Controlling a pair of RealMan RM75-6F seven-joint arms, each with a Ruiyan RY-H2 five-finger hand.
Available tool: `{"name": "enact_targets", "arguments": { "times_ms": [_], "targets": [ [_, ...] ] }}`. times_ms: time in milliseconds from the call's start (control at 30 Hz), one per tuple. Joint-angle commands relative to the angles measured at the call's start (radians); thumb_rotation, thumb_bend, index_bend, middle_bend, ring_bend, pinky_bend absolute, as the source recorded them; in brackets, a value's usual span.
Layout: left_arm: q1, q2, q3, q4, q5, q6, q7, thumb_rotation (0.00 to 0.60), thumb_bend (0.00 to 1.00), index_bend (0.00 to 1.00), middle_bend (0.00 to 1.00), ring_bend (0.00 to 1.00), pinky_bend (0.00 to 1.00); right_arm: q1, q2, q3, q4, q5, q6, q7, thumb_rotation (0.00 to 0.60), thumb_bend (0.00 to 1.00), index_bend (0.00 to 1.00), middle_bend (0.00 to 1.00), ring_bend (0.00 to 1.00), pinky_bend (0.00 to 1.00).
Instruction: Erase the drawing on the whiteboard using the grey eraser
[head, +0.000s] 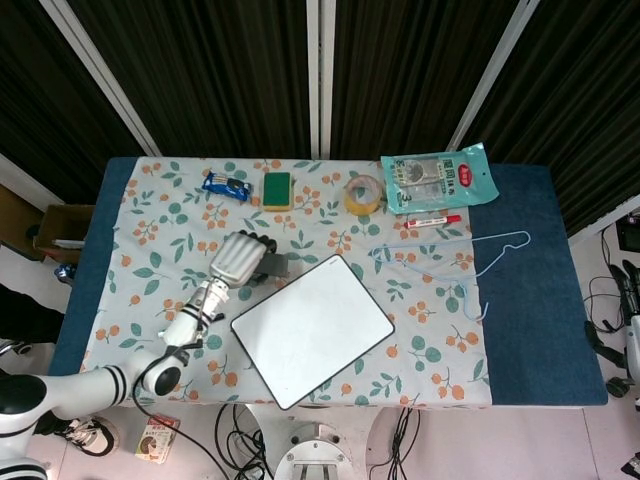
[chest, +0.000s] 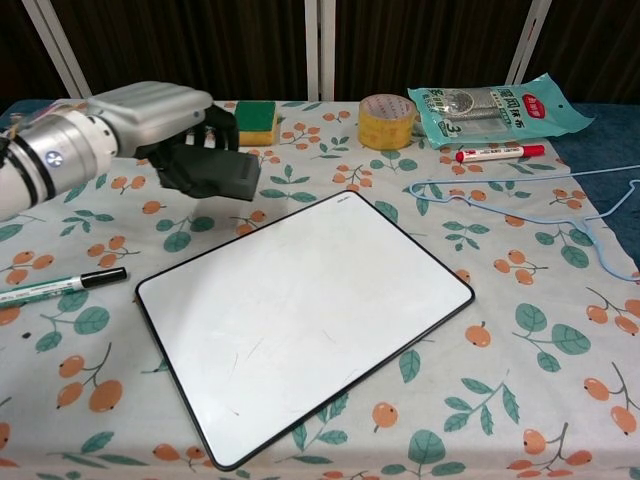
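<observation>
Left hand (chest: 150, 115) grips grey eraser (chest: 212, 172), off the whiteboard's (chest: 300, 320) upper-left edge, over the surface. Board looks wiped clean; set-down likely next. Right hand off the table.

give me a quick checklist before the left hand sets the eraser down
1. Whiteboard wiped: ok, only faint scuffs show.
2. Grey eraser held by left hand: ok.
3. Hand off the board: ok, it is over the cloth, left of the board.
4. Drop spot bare: cannot tell, hand hides the cloth beneath.
5. Green marker out of the way: ok, nearer the front edge.
6. Right hand: off the table.
</observation>
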Motion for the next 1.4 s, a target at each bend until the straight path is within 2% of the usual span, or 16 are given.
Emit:
{"name": "enact_targets", "arguments": {
  "times_ms": [33,233,333,433,500,567,700,867,1000,1133,1200,1400],
  "targets": [
    [0.038,0.024,0.033,0.017,-0.015,0.000,-0.035,0.600,0.38,0.64,0.60,0.48,0.51,0.002,-0.002,-0.002,-0.005,-0.003,-0.001,-0.008,0.600,0.25,0.00,0.00,0.00,0.00],
    [0.066,0.028,0.058,0.075,-0.005,-0.009,-0.112,0.600,0.39,0.62,0.59,0.47,0.51,0.004,0.002,-0.004,-0.021,-0.007,0.000,-0.030,0.600,0.25,0.00,0.00,0.00,0.00],
    [0.069,0.028,0.062,0.093,0.011,-0.013,-0.153,0.600,0.38,0.54,0.53,0.45,0.49,0.002,0.006,-0.004,-0.032,-0.008,0.003,-0.041,0.600,0.25,0.00,0.00,0.00,0.00],
    [0.065,0.042,0.079,0.097,0.033,-0.037,-0.177,0.600,0.33,0.32,0.35,0.33,0.42,0.002,0.007,-0.004,-0.038,-0.007,0.003,-0.048,0.600,0.25,0.00,0.00,0.00,0.00],
    [0.064,0.053,0.088,0.091,0.047,-0.044,-0.187,0.600,0.28,0.14,0.16,0.20,0.31,0.003,0.006,-0.005,-0.040,-0.007,0.002,-0.051,0.600,0.25,0.00,0.00,0.00,0.00],
    [0.070,0.055,0.089,0.093,0.065,-0.026,-0.204,0.600,0.26,0.06,0.07,0.12,0.25,0.003,0.006,-0.006,-0.041,-0.007,0.002,-0.052,0.600,0.25,0.00,0.00,0.00,0.00],
    [0.079,0.063,0.090,0.093,0.091,0.007,-0.227,0.600,0.24,0.03,0.01,0.08,0.22,0.001,0.007,-0.005,-0.046,-0.007,0.005,-0.052,0.600,0.25,0.00,0.00,0.00,0.00],
    [0.118,0.121,0.093,0.019,0.123,0.092,-0.232,0.600,0.22,0.03,0.00,0.07,0.21,-0.002,0.009,-0.006,-0.046,-0.009,0.011,-0.045,0.600,0.25,0.00,0.00,0.00,0.00],
    [0.223,0.217,0.111,-0.103,0.150,0.260,-0.233,0.595,0.17,0.03,0.02,0.04,0.20,-0.002,0.014,-0.015,-0.030,-0.014,-0.001,-0.033,0.600,0.25,0.00,0.00,0.00,0.00],
    [0.343,0.322,0.160,-0.181,0.177,0.404,-0.231,0.487,0.15,0.04,0.03,0.03,0.19,0.008,0.019,-0.032,0.010,-0.044,-0.016,-0.024,0.600,0.25,0.00,0.00,0.00,0.00],
    [0.407,0.368,0.188,-0.207,0.185,0.465,-0.255,0.464,0.13,0.04,0.04,0.03,0.19,0.009,0.009,-0.032,0.029,-0.047,-0.010,-0.034,0.600,0.25,0.00,0.00,0.00,0.00],
    [0.541,0.436,0.248,-0.221,0.227,0.593,-0.324,0.460,0.12,0.04,0.04,0.03,0.19,0.011,-0.015,-0.017,0.042,-0.010,-0.017,-0.081,0.600,0.24,0.00,0.00,0.00,0.00]
  ]
}}
